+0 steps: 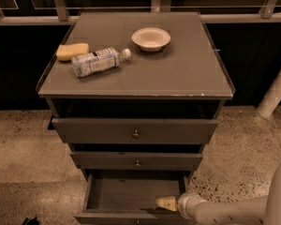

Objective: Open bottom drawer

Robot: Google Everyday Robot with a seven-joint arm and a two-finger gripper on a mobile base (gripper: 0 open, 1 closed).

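The bottom drawer (pixel 131 193) of the grey metal cabinet stands pulled out at the bottom of the camera view, its dark inside showing and nothing visible in it. Its front edge runs along the lower frame border, and its knob is partly in view. My gripper (pixel 166 203) reaches in from the lower right on a white arm and sits at the drawer's front right corner, just inside the front panel. The middle drawer (pixel 136 161) and the top drawer (pixel 136 131) above it are pushed in, each with a small round knob.
On the cabinet top (pixel 187 74) lie a yellow sponge (pixel 72 50), a plastic bottle on its side (pixel 97 62) and a white bowl (pixel 151 39). Speckled floor (pixel 18 153) surrounds the cabinet. A white post (pixel 275 93) stands at the right, a railing behind.
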